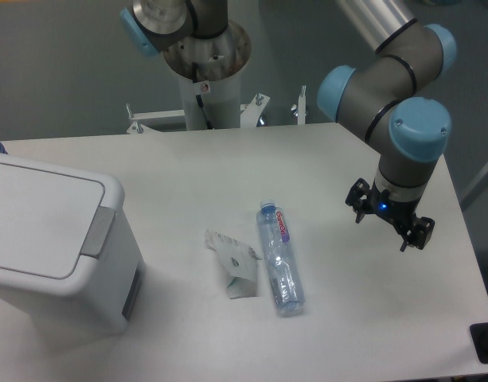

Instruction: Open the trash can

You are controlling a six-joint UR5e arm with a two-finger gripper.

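Note:
The trash can (52,263) is a large white boxy bin at the left of the table. Its flat white lid (33,215) lies closed. The grey push-button strip (99,230) sits on the rim's right side. My gripper (388,216) hangs over the right part of the table, far to the right of the bin and touching nothing. Its two black fingers (357,196) stand spread apart with nothing between them.
A clear plastic bottle (279,259) with a blue cap lies on the table's middle. A crumpled white carton (237,267) lies just left of it. The robot's base column (204,72) stands at the table's back edge. The table's right edge is close to the gripper.

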